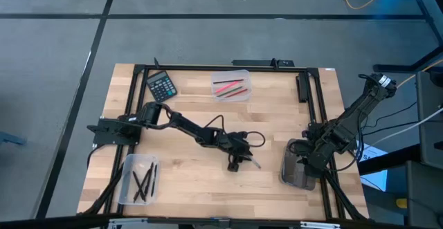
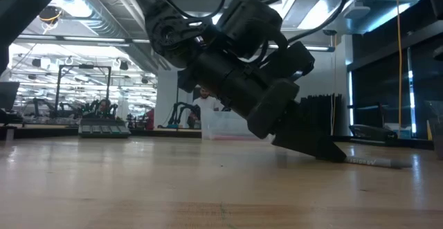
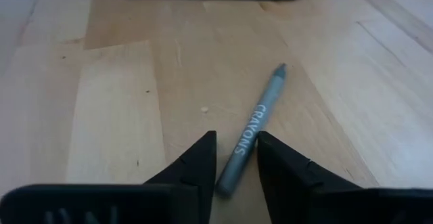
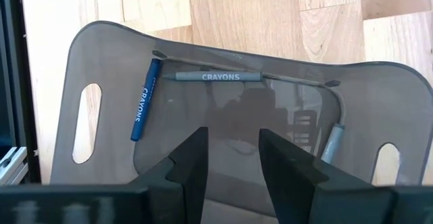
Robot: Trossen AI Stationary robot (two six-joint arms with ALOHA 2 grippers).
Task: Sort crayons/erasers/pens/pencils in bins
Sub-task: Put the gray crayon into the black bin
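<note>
Between the left gripper's (image 3: 235,158) dark fingers (image 3: 197,162), flat on the bare wood near the table's middle, lies a grey crayon (image 3: 254,130), its near end inside the gap and its tip pointing away toward the smoky grey bin (image 1: 299,165). The fingers stand slightly apart on either side of that end, not visibly pressing it, so the step in hand looks like the pick. Next the fingers would need to pinch the crayon and lift it clear. Over at the table's right edge the right gripper (image 4: 231,158) hovers above the smoky grey bin, fingers spread and empty, with crayons already lying inside.
</note>
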